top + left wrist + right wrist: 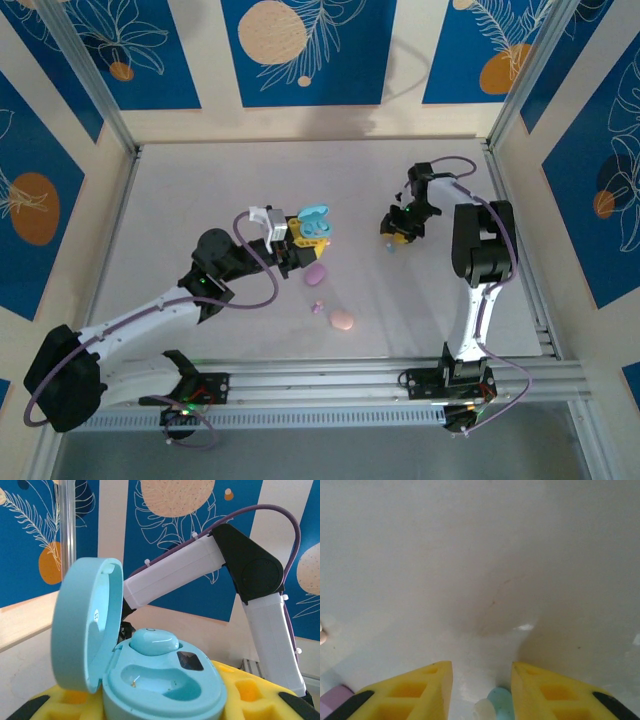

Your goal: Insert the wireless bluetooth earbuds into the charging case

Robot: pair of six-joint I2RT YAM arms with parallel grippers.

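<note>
**A:** Where is the charging case [313, 224]?

**B:** Just left of centre in the overhead view, clamped in the left gripper [297, 240]; its yellow fingers [250, 692] press on the base from both sides, and the lid [82, 630] stands swung up at the left of the left wrist frame; I'd judge it is held raised and open so the wells face up.

**A:** Anything in it?

**B:** A light blue seated earbud [155, 641] fills the far well; the near well [160, 681] is bare, so I'd call this case half filled.

**A:** And its mate?

**B:** The loose earbud [500, 701] lies on the table [470, 555] at the bottom edge of the right wrist frame, between the fingers of the right gripper [481, 666]; those jaws stand apart, wider than the bud, with nothing held; whether the pad on the frame's right brushes it I can't tell, since the frame edge cuts the bud off.

**A:** Why straddle it?

**B:** It looks like the set-up for a pinch; something so small and smooth could skid out if the jaws meet it off-centre.

**A:** What else is about?

**B:** A purple case [317, 273] and a pink case [342, 320] lie below centre in the overhead view, with a tiny purple nub [318, 307] between them; all are apart from both arms.
</note>
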